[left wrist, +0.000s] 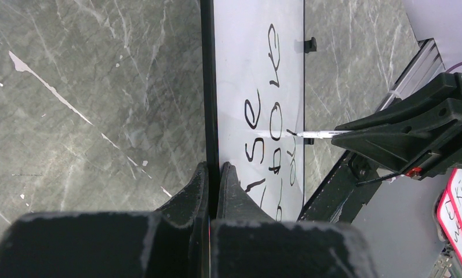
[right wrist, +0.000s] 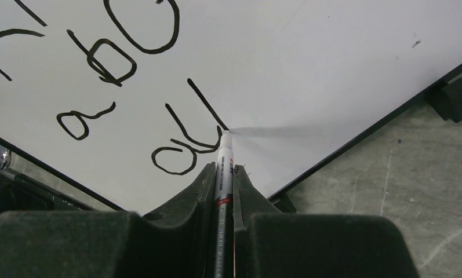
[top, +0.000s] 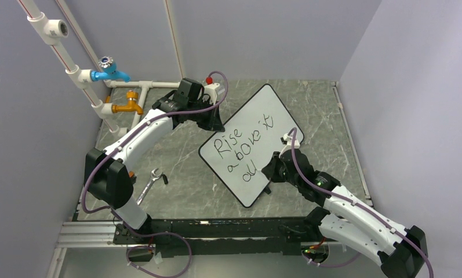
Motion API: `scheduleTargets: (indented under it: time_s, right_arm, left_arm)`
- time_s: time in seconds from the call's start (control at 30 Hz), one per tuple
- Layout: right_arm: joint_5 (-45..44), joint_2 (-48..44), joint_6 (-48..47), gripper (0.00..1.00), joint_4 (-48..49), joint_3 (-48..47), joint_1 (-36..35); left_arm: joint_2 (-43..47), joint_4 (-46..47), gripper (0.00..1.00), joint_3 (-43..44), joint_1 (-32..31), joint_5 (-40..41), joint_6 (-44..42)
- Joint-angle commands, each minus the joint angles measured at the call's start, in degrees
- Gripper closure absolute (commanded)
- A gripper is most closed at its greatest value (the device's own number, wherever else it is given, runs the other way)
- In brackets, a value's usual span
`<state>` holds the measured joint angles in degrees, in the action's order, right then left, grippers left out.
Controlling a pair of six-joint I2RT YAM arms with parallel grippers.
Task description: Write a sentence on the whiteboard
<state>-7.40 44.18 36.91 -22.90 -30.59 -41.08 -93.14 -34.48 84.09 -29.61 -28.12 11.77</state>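
Large flat whiteboard (top: 264,119), glossy white with a thin black rim and rounded corners, laid slantwise on the middle of the tabletop (top: 176,191), one corner toward the back wall and one toward the arms. Small black foot (right wrist: 452,98) under its edge. Flat down or slightly raised: cannot tell.

On the board, the sentence (top: 240,152) in thin black marker strokes, three slanted lines reading "Rise above it all".

Left claw (left wrist: 212,169), matte black and wedge-shaped, pinched tight on the board's black rim partway along its far left edge. Right claw (right wrist: 224,174) closed on a slim white marker (right wrist: 225,152), dark tip touching the board at the foot of the last stroke, near the board's lower edge.

Tabletop of grey-green marbled stone with pale veins, smooth. Bare stretches left of the board and along its far right side. Grey walls close on three sides, a metal rail (top: 347,133) along the right edge.

In the far left corner, white plastic pipes (top: 60,49) with a blue tap (top: 109,72) and a brass-coloured tap (top: 128,108), just behind the left arm. Steel wrench (top: 149,184) flat on the tabletop beside the left arm, well apart from the board.
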Motion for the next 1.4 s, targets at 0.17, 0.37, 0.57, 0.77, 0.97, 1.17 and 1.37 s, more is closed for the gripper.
scheduleTargets:
  time_s: [0.17,0.37,0.57,0.77,0.97,1.17,1.37]
  right_arm:
    - [-0.37,-0.93,1.42,1.00,-3.36,1.15,-0.02]
    - [-1.31,-0.90,1.41,1.00,-4.15,0.43,-0.06]
    - [-2.61,-0.23,1.00,1.00,-4.38,-0.44,-0.05]
    - [-4.05,1.79,-0.26,1.00,-2.91,-2.31,-0.01]
    - [-5.20,5.24,-2.31,1.00,-1.18,-6.16,-0.04]
    - [-6.75,7.86,-5.17,1.00,-2.37,-12.88,-0.05]
    - [-6.18,5.09,-6.97,1.00,-6.01,-20.75,0.00]
  left_arm:
    - [2.90,2.46,1.00,-0.08,-1.06,1.14,-1.95]
    - [3.11,2.34,1.00,-0.16,-1.15,1.22,-1.96]
    - [3.22,2.43,1.00,-0.25,-1.13,1.22,-2.01]
    - [3.14,2.39,1.00,-0.24,-1.22,1.27,-1.96]
    - [3.19,2.27,1.00,-0.12,-1.23,1.40,-2.10]
    - [3.32,2.12,1.00,-0.13,-1.26,1.66,-2.24]
    - [3.57,2.06,1.00,-0.16,-1.23,1.66,-2.27]
